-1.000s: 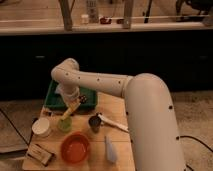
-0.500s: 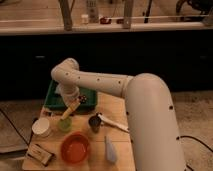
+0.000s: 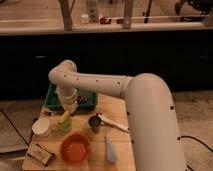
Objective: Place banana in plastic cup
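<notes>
Here — gripper point(image 3: 70, 106) above translucent cup point(image 3: 63, 127), curved banana point(image 3: 65, 116)

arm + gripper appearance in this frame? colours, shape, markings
The arm is cream-white with a thick rounded shell, fat near the camera and slimmer toward the wrist, with rows of small dark dots along it. No cables visible. The gripper, just above the plastic cup, is similarly pale.

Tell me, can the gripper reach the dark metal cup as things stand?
Probably yes. The gripper hangs above the plastic cup, with the banana under it; the dark metal cup stands close beside, and nothing stands between them.
</notes>
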Tool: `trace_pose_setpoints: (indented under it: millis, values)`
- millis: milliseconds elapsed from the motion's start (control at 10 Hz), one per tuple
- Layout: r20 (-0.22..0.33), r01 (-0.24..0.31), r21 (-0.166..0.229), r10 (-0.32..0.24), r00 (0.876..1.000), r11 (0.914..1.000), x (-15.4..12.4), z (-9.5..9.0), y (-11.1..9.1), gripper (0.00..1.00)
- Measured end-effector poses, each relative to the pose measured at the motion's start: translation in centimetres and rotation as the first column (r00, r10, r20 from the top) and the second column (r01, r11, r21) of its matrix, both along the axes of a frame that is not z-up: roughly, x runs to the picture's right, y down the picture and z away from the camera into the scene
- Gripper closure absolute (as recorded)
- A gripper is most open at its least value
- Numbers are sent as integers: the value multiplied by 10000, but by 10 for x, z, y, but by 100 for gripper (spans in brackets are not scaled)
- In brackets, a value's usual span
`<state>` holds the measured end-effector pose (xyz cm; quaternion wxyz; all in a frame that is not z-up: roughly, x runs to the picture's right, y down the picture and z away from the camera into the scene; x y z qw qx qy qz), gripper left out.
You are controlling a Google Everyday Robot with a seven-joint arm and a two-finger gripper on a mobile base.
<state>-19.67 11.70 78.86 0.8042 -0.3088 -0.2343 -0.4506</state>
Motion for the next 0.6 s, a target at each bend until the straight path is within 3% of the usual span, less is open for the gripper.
trace_pose_setpoints:
  millis: [300, 600]
  values:
    - [398, 309, -20, -308, 9987, 9995, -8, -8, 6, 100]
    - [738, 595, -66, -588, 9955, 9982, -15, -16, 13, 77]
